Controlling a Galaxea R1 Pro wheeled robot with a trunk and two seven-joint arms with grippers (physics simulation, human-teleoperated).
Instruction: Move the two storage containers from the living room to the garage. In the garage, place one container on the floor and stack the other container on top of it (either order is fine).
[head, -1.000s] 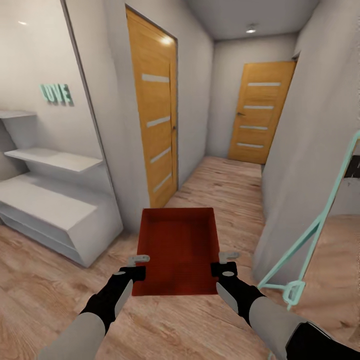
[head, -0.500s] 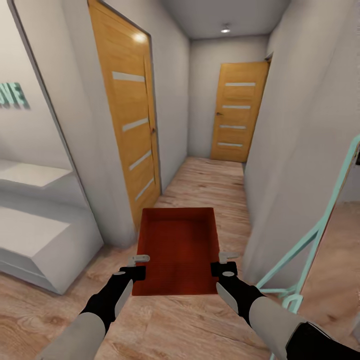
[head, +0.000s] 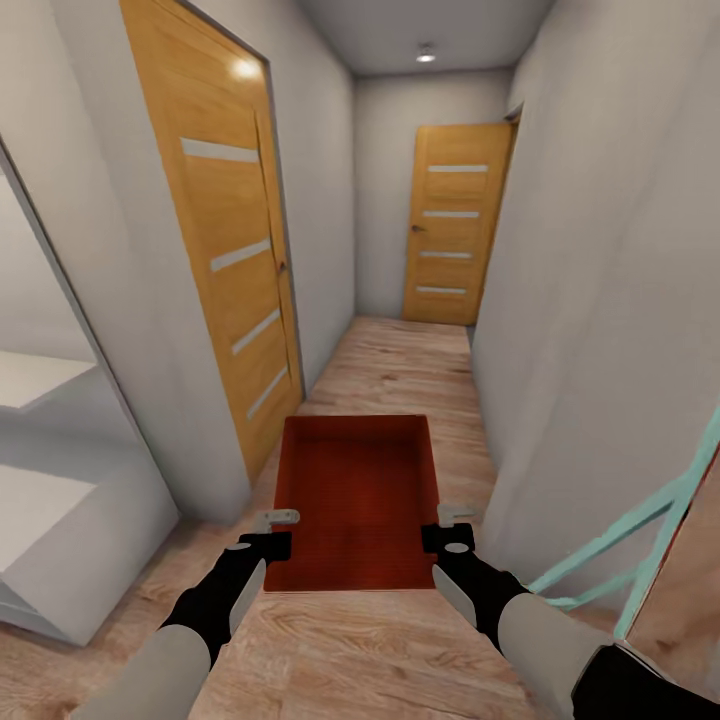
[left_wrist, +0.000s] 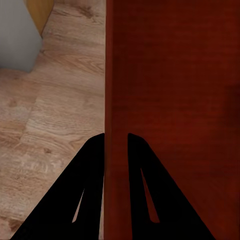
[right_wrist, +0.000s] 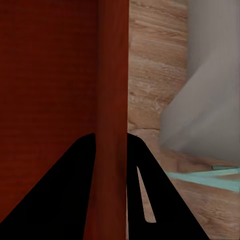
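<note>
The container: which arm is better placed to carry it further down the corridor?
Neither alone. The left pincer clamps the left wall of the container and the right pincer clamps its right wall. Held level between both, it probably needs both arms.

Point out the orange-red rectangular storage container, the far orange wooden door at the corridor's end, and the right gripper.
Orange-red rectangular storage container (head: 358, 490): head view, on its flat inner bottom.
Far orange wooden door (head: 455, 225): head view, on the middle of its panel.
Right gripper (head: 456, 528): head view, midway between its fingertips at the container's side wall.
</note>
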